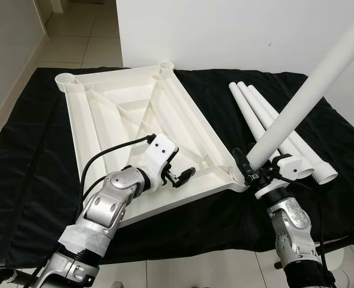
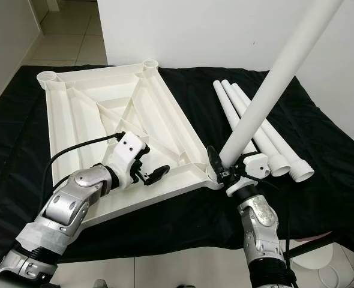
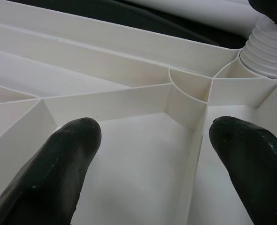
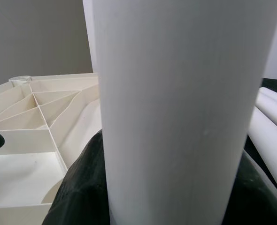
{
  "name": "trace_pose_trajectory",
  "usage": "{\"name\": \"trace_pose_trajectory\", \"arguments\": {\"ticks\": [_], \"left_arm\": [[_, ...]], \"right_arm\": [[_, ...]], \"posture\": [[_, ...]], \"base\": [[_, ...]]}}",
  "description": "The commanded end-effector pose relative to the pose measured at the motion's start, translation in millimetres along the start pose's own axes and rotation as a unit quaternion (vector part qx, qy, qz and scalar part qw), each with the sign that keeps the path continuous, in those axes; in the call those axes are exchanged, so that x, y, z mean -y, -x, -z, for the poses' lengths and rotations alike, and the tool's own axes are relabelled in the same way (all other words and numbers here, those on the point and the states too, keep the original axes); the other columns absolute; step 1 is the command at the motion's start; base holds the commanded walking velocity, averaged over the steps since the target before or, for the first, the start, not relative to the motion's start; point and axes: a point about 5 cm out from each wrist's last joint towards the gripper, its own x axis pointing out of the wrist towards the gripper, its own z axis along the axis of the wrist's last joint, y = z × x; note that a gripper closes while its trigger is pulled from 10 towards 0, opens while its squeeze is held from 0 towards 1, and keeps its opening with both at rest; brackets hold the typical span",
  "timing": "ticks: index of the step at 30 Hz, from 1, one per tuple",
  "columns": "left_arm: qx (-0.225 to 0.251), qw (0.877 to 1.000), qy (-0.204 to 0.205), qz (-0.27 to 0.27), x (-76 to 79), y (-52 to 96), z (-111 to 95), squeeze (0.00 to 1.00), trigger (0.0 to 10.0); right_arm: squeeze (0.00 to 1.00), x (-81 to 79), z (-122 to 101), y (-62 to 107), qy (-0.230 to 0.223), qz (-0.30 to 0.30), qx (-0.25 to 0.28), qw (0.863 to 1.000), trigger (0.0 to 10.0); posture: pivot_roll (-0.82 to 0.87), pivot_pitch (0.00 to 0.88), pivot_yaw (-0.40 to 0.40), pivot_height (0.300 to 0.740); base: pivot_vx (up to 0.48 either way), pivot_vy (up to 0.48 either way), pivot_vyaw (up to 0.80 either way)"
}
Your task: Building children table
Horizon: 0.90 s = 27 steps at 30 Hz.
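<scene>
Tabletop (image 1: 123, 114), white plastic, is lying upside down on a black cloth (image 1: 27, 156) so all the ribs on its underside face up. It sits turned at an angle, with two round leg sockets (image 1: 64, 78) at its far corners and the near right corner pointing toward the right arm.

Right gripper (image 1: 255, 170) has its black fingers closed around the low end of a white table leg (image 1: 303, 96). That leg is tilted, rising up and away to the right, and its threaded bottom end is right at the near right corner socket (image 3: 265, 47) of the tabletop. In the left wrist view you can see the threads sitting at that socket, but I can't tell how far in they are.

Left gripper (image 1: 180, 177) is over the near right part of the tabletop, just left of that corner. Its fingers (image 3: 58, 164) are spread wide apart with nothing between them, reaching out above the ribbed pockets, one on each side of a thin rib. Can't really tell if the tips touch the plastic.

Three more legs (image 1: 255, 114) lie side by side on the cloth to the right of the tabletop, threaded ends (image 1: 326, 174) toward the near side. Tiled floor (image 1: 75, 36) and a white wall (image 1: 225, 30) are at the far side
</scene>
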Motion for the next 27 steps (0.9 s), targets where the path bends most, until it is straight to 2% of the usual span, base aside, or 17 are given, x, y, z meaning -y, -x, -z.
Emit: {"name": "trace_pose_trajectory", "arguments": {"ticks": [1, 7, 9, 10, 12, 17, 18, 19, 21, 22, 27], "left_arm": [[0.0, 1.0, -0.006, -0.006, 0.3, -0.6, -3.1, 0.0, 10.0], [0.001, 1.0, -0.006, -0.006, -0.1, -0.5, -3.4, 0.0, 10.0], [0.002, 1.0, -0.007, -0.008, -0.9, -0.5, -4.0, 0.0, 10.0], [0.002, 1.0, -0.007, -0.008, -0.9, -0.5, -4.0, 0.0, 10.0], [0.003, 1.0, -0.008, -0.01, -1.4, -0.7, -4.8, 0.0, 10.0], [0.005, 1.0, -0.009, -0.012, -1.7, -0.8, -5.4, 0.0, 10.0], [0.006, 1.0, -0.009, -0.013, -1.4, -1.0, -5.4, 0.0, 10.0], [0.006, 1.0, -0.009, -0.013, -1.4, -1.0, -5.4, 0.0, 10.0], [0.007, 1.0, -0.008, -0.014, -0.9, -1.2, -5.2, 0.0, 10.0], [0.007, 1.0, -0.008, -0.014, -0.8, -1.3, -5.2, 0.0, 10.0], [0.008, 1.0, -0.009, -0.015, -0.9, -1.3, -5.3, 0.0, 10.0]], "right_arm": [[0.0, -4.4, 39.9, 22.4, -0.048, 0.014, -0.104, 0.993, 10.0], [0.0, -2.4, 41.0, 18.9, -0.064, 0.023, -0.117, 0.991, 10.0], [0.0, 1.5, 46.8, 12.4, -0.088, 0.056, -0.151, 0.983, 10.0], [0.0, 1.5, 46.8, 12.4, -0.088, 0.056, -0.151, 0.983, 10.0], [0.0, 2.3, 50.1, 7.9, -0.119, 0.079, -0.164, 0.976, 10.0], [0.0, -1.3, 50.4, 5.0, -0.128, 0.076, -0.166, 0.975, 10.0], [0.0, -7.4, 49.9, 6.5, -0.075, 0.045, -0.166, 0.982, 10.0], [0.0, -7.4, 49.9, 6.5, -0.075, 0.045, -0.166, 0.982, 10.0], [0.0, -17.6, 49.2, 10.6, -0.008, -0.003, -0.158, 0.987, 10.0], [0.0, -20.6, 48.9, 12.4, 0.006, -0.016, -0.152, 0.988, 10.0], [0.0, -22.8, 50.8, 16.4, 0.003, -0.024, -0.158, 0.987, 10.0]], "posture": [[0.05, 0.096, -0.032, 0.74], [0.05, 0.097, -0.034, 0.74], [0.05, 0.093, -0.035, 0.74], [0.05, 0.093, -0.035, 0.74], [0.05, 0.089, -0.038, 0.74], [0.05, 0.087, -0.04, 0.74], [0.05, 0.082, -0.044, 0.74], [0.05, 0.082, -0.044, 0.74], [0.05, 0.081, -0.048, 0.74], [0.05, 0.081, -0.048, 0.74], [0.05, 0.081, -0.048, 0.74]], "base": [[0.0, 0.0, 0.0], [0.0, 0.0, 0.0], [0.0, 0.0, 0.0], [0.0, 0.0, 0.0], [0.0, 0.0, 0.0], [0.0, 0.0, 0.0], [0.0, 0.0, 0.0], [0.0, 0.0, 0.0], [0.0, 0.0, 0.0], [0.0, 0.0, 0.0], [0.0, 0.0, 0.0]]}}
